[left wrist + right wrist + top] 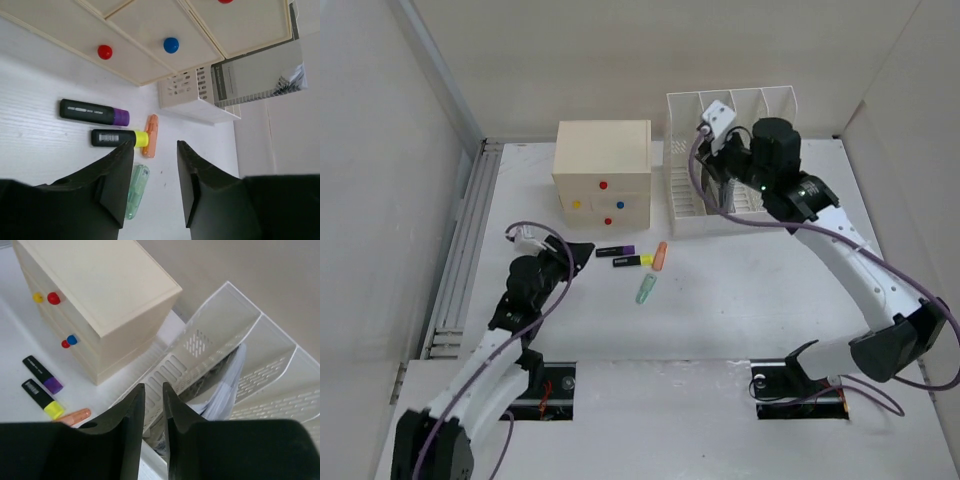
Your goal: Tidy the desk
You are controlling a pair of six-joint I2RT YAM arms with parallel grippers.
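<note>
The table (pixel 750 290) is big, white and flat. It has pale walls around it, and the two arms sit at its near edge.

At the far edge, a bit left of the middle, stands the box (pixel 602 160) with its little round knobs. All its drawers look shut. Just beside it, toward the far right corner, stands the rack (pixel 682 190). There are papers (pixel 225 390) in one slot.

The right claw (pixel 153 390) hangs over the rack's near left corner. It is only open a crack and it holds nothing. The left claw (pixel 155 145) is low over the table, on the left side. It is open and it holds nothing too.

Four pens lie near the middle of the table, in front of the box. There is a purple pen (pixel 616 250), a yellow pen (pixel 633 262), an orange pen (pixel 660 256) and a green pen (pixel 646 289). The yellow one and the orange one seem to touch. The purple one lies closest to the left claw.

What could go wrong? The pens lie very close together. If the left claw goes for one, a finger may bump another pen. The pens are flat, so a bumped one could slide away. The right claw is close to the rack's thin walls. If it goes down crooked, it could push the rack or catch the papers.
</note>
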